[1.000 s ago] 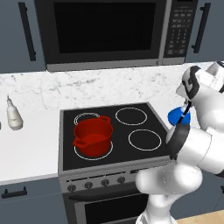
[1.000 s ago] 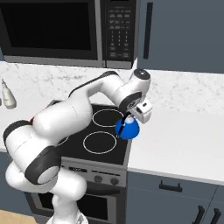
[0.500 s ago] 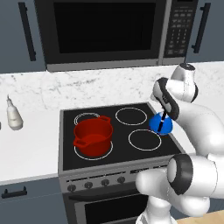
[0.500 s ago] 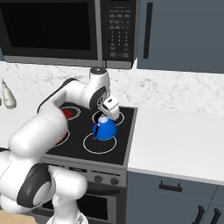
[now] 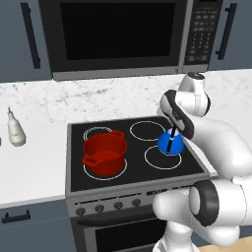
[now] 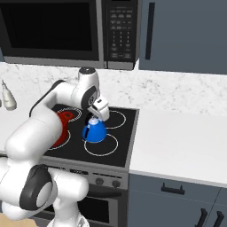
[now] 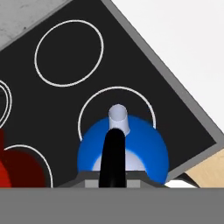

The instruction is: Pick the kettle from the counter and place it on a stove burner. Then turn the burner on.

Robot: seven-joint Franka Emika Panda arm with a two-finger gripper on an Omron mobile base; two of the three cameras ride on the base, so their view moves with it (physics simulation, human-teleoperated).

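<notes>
While held: kettle (image 5: 171, 142) hangs over the cooktop (image 5: 78, 182), at or just above the front right burner (image 5: 162, 161); contact with the glass cannot be told.
Grip: gripper (image 6: 93, 116) is clamped on the kettle's black handle (image 7: 113, 155) from above.
Kettle axis: upright, wide base down, narrow top up.
Kettle spout: in the hand view a pale short spout (image 7: 118, 117) points away from the handle, over the burner ring toward the cooktop's back edge.
Kettles: one, blue.
Pots: one, red pot (image 5: 104, 153) with two handles, on the front left burner.
Burners: four rings on the black glass; the back right (image 5: 147, 130) is bare, the back left shows a double ring (image 5: 94, 133).
Bottles: one pale bottle (image 5: 15, 130) on the counter (image 5: 29, 167), left of the cooktop, near the wall.
Knobs: six knobs (image 5: 108, 207) along the stove's front edge.
</notes>
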